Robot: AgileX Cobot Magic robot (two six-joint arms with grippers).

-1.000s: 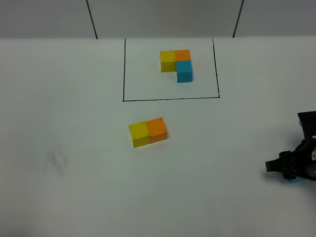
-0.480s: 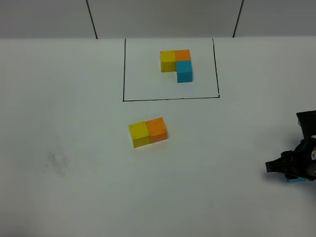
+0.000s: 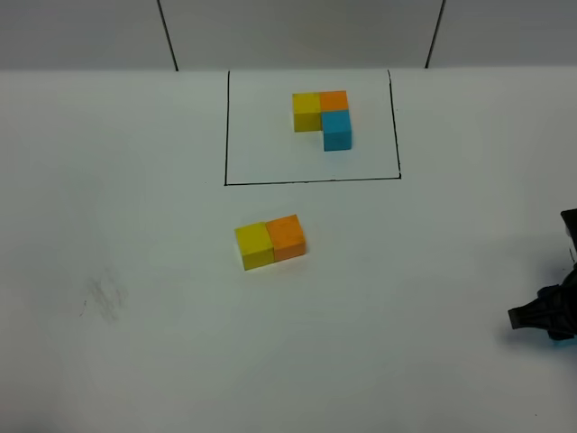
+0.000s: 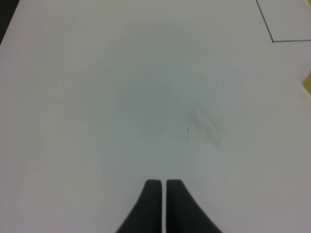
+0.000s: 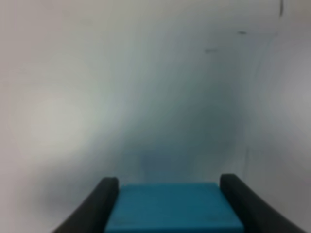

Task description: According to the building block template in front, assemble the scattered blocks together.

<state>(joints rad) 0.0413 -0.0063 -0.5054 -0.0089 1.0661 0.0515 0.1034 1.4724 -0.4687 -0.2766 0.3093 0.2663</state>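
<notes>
Right end effector (image 5: 168, 183) grips our blue cube (image 5: 172, 211) between both fingers, far right on the worktop (image 3: 135, 225) | left end effector (image 4: 164, 183) pinched shut, empty | we see yellow cube (image 3: 254, 245) touching orange cube (image 3: 288, 235), near the template (image 3: 323, 115)

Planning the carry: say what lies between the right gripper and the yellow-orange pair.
Only bare white table; the high view shows nothing between the right gripper, holding the blue cube, and the pair.

One yellow cube (image 3: 254, 245), one orange cube (image 3: 288, 235), one blue cube (image 5: 174, 208), one template (image 3: 323, 117), one left hand (image 4: 161, 187), one right hand (image 5: 168, 180).
</notes>
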